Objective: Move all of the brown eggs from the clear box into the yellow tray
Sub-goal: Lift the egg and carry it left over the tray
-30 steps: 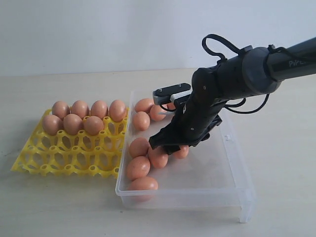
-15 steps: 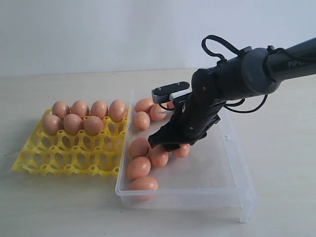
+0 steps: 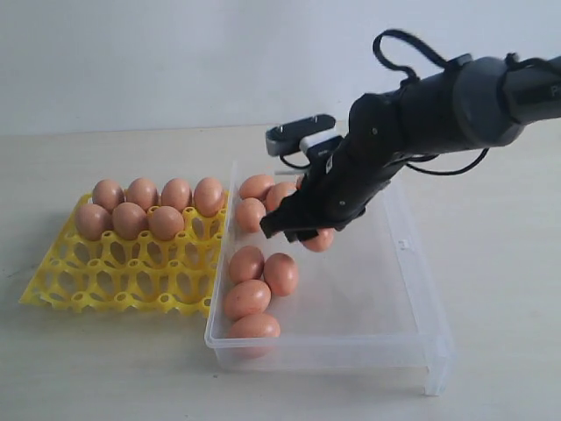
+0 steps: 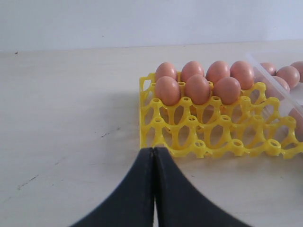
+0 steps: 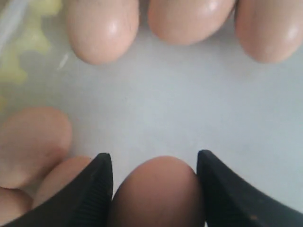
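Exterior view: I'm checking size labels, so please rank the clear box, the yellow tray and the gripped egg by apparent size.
1. clear box
2. yellow tray, clearly smaller at similar nearness to the camera
3. held egg, by far the smallest, and only partly visible

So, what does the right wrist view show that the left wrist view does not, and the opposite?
Only the right wrist view: the right gripper clamping one brown egg above the clear box floor. Only the left wrist view: the shut left gripper above the table, and seven eggs seated in the yellow tray. Both: part of that tray, and loose eggs in the box.
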Robot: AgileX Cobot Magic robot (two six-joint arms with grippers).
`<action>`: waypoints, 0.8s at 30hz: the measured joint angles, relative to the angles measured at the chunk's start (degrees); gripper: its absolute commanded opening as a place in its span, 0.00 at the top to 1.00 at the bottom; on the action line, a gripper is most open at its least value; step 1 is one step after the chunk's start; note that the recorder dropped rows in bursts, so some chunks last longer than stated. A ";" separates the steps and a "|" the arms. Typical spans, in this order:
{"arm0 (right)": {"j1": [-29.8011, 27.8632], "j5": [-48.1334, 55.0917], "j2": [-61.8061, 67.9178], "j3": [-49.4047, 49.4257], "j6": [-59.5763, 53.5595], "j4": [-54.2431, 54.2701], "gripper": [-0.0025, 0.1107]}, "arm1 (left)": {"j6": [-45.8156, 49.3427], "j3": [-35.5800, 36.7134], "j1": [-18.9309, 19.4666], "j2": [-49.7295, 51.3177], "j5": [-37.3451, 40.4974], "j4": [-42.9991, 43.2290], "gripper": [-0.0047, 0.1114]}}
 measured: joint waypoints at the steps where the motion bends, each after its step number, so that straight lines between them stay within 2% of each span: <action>1: 0.24 -0.32 -1.56 0.00 0.00 0.00 0.98 | 0.00 0.00 0.00 0.00 0.00 0.00 0.96; 7: 3.56 -13.11 -11.66 5.88 2.05 0.00 0.98 | 0.00 0.00 0.00 0.00 0.00 0.00 0.96; 11: 8.27 -27.10 -16.16 12.40 6.18 0.00 0.98 | 0.00 0.00 0.00 0.00 0.00 0.00 0.96; 14: 11.87 -33.81 -16.12 14.25 8.22 0.00 0.98 | 0.00 0.00 0.00 0.00 0.00 0.00 0.96; 19: 13.81 -36.35 -10.83 12.12 9.46 -0.13 0.98 | 0.00 0.00 0.00 0.00 0.00 0.00 0.96; 24: 13.81 -30.51 -4.06 4.50 9.69 -0.13 0.98 | 0.00 0.00 0.00 0.00 0.00 0.00 0.96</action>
